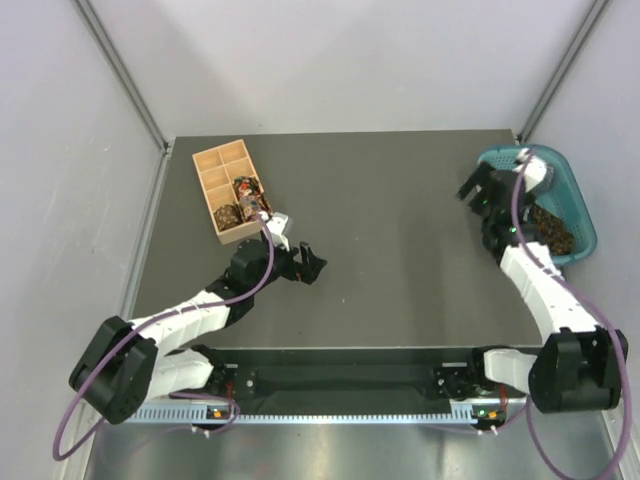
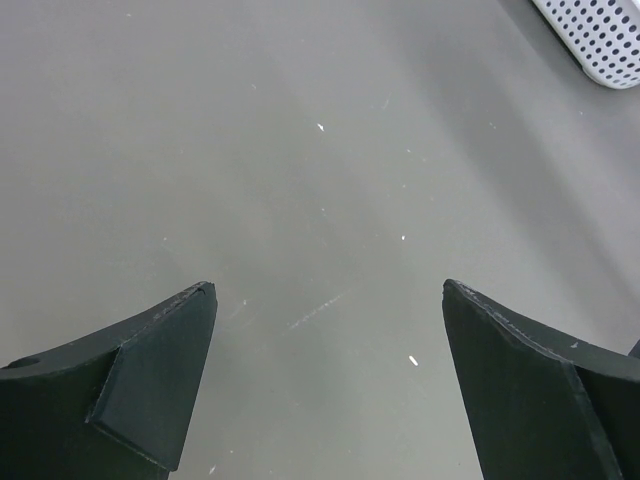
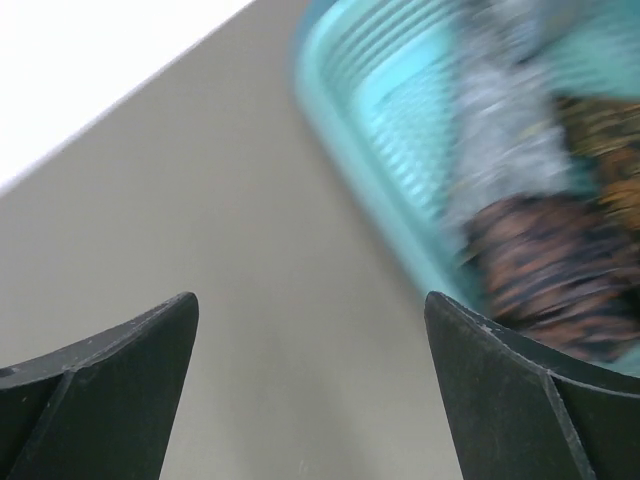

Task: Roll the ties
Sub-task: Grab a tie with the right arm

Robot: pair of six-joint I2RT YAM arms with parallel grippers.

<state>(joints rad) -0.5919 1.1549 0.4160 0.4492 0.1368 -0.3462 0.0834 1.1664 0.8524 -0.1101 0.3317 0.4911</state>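
Ties [image 1: 552,228]: none lies flat on the dark surface [image 1: 400,260]. The loose ones are heaped in the teal basket [image 1: 585,215] at its right edge, and three coils [image 1: 228,213] sit in the wooden box [image 1: 212,160] far left. The right pincer [image 1: 478,192] hangs spread and empty just beside the basket's rim (its own view is blurred). The left pincer [image 1: 312,266], likewise spread and empty, is well apart. A grab into that tangle could lift several ties together, or drag the light basket along.
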